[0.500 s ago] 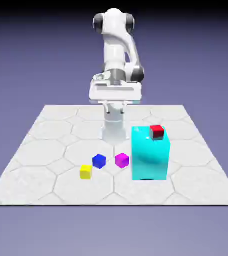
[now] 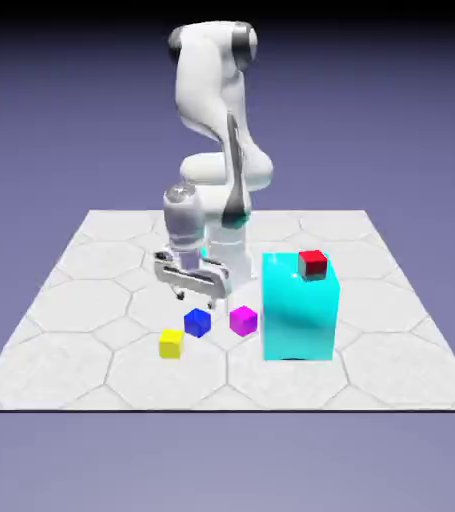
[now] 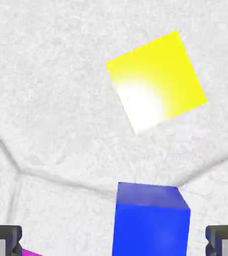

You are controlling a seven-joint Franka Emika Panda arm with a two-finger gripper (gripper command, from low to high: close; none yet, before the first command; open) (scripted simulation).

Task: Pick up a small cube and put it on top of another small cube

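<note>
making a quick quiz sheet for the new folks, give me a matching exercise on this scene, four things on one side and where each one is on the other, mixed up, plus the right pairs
Things
1. red cube
2. blue cube
3. magenta cube
4. gripper

Places or states
A. on the table, between the blue cube and the large cyan block
B. open, above the table
C. on top of the large cyan block
D. on the table, between the yellow cube and the magenta cube

Right pairs: 1-C, 2-D, 3-A, 4-B
</note>
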